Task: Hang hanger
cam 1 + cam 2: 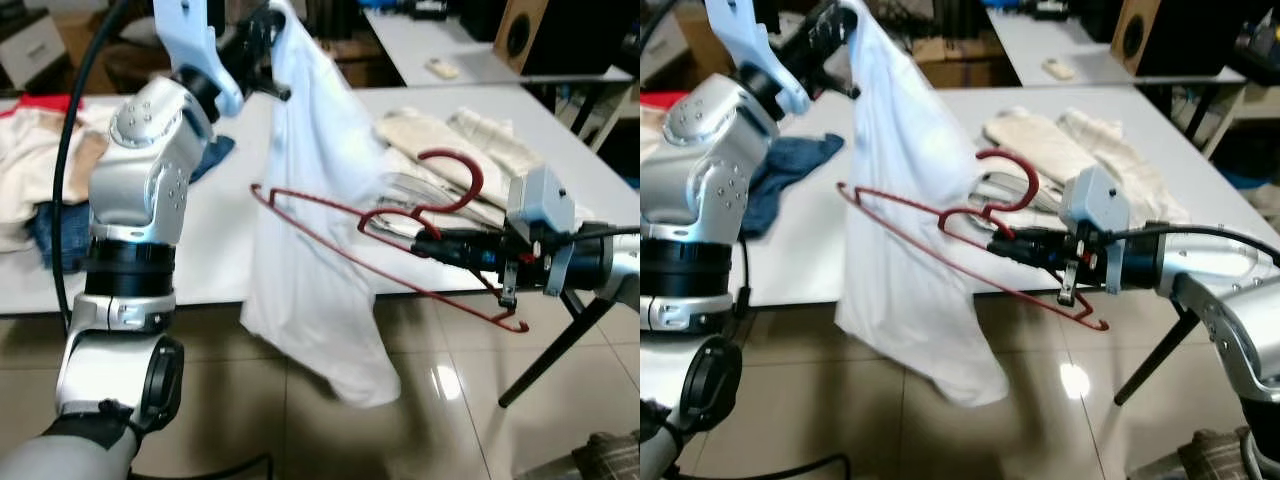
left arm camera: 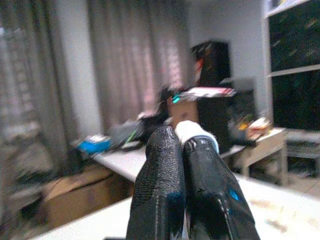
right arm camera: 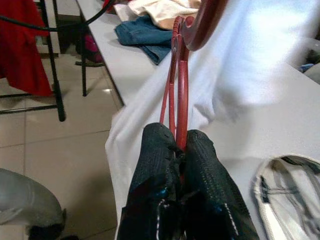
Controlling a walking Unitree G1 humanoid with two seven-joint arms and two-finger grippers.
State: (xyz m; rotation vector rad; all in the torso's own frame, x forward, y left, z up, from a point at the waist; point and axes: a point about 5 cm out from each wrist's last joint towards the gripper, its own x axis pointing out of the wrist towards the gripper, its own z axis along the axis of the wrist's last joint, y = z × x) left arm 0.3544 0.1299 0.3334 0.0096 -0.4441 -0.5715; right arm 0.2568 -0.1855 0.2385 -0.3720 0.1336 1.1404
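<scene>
A white shirt (image 1: 310, 220) hangs from my raised left gripper (image 1: 268, 30), which is shut on its top edge; a bit of white cloth (image 2: 192, 132) pokes out between the fingers (image 2: 160, 185). My right gripper (image 1: 425, 243) is shut on a red wire hanger (image 1: 400, 215) near the base of its hook and holds it tilted in front of the table edge. One end of the hanger (image 1: 855, 195) reaches across in front of the shirt. In the right wrist view the red wires (image 3: 179, 85) run between the black fingers (image 3: 155, 175).
A white table (image 1: 225, 220) carries piles of clothes: beige and blue items (image 1: 50, 190) at the left, cream and striped pieces (image 1: 450, 150) at the right. A second table (image 1: 440, 50) and a speaker (image 1: 520, 35) stand behind. Glossy tiled floor (image 1: 430, 400) lies below.
</scene>
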